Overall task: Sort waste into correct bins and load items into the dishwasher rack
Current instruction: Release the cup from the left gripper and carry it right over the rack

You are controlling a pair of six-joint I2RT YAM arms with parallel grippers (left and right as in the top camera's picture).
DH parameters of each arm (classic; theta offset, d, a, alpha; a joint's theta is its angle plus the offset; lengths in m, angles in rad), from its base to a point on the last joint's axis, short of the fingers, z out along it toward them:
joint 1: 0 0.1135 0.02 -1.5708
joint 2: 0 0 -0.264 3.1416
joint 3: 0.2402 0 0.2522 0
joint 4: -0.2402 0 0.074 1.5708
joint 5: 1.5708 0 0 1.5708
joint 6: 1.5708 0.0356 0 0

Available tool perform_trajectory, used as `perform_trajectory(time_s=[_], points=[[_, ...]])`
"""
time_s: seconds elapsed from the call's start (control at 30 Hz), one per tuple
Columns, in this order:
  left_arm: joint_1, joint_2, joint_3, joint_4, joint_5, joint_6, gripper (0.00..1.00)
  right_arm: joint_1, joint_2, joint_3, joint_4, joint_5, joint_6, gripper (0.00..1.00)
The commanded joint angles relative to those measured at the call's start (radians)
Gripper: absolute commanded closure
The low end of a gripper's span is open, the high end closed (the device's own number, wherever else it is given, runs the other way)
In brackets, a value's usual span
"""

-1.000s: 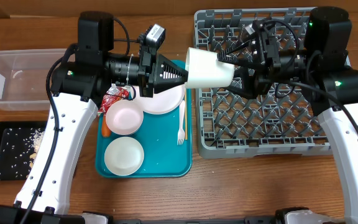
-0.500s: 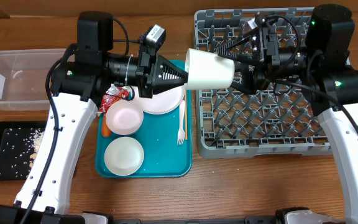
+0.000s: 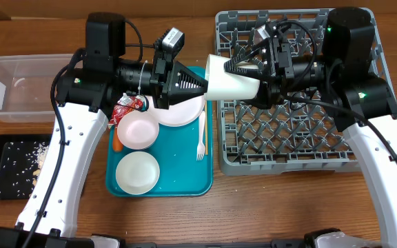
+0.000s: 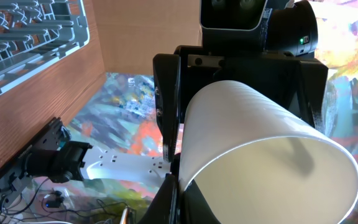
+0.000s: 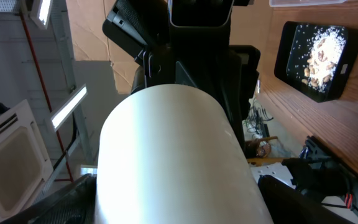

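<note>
A small white cup [image 3: 229, 77] hangs on its side between the two arms, over the gap between the teal tray and the dishwasher rack [image 3: 302, 131]. My left gripper [image 3: 207, 84] is shut on the cup's rim [image 4: 260, 168], one finger inside and one outside [image 4: 178, 186]. My right gripper [image 3: 245, 79] stands open round the cup's body from the base end. In the right wrist view the cup [image 5: 173, 162] fills the space between the fingers [image 5: 291, 199], with a gap on the right side.
The teal tray [image 3: 185, 182] holds a white plate [image 3: 181, 110], a pink bowl [image 3: 136, 129], a white bowl [image 3: 137, 172], a fork [image 3: 200, 134], a red wrapper [image 3: 126, 107] and a carrot [image 3: 118, 143]. A clear tub [image 3: 19, 86] and a black tray [image 3: 12, 165] with rice sit at the left.
The right arm has moved left, bringing its open fingers further along the cup's body. The left arm and the cup have stayed in place.
</note>
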Motion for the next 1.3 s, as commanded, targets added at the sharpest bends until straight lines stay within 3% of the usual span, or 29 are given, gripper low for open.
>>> perform_trajectory(time_s=[0.0,0.57,0.77,0.97,1.07,1.27], points=[[0.003,-0.001,0.016,0.001,0.010,-0.003,0.96,0.000,-0.019,0.024,0.006,0.006,0.005,0.16],[0.002,-0.001,0.016,0.000,-0.034,0.005,0.89,-0.001,-0.019,0.024,0.106,-0.003,0.124,0.22],[0.002,-0.001,0.016,0.000,-0.047,0.005,0.96,0.000,-0.019,0.024,0.108,-0.010,0.124,0.22],[0.002,-0.001,0.016,0.001,-0.051,0.005,0.96,0.000,-0.019,0.024,0.108,-0.018,0.127,0.23],[0.002,-0.001,0.016,0.001,-0.051,0.005,0.93,0.000,-0.019,0.024,0.108,-0.017,0.129,0.32],[0.003,-0.001,0.016,0.001,-0.059,0.005,0.94,0.000,-0.019,0.024,0.126,-0.017,0.136,0.32]])
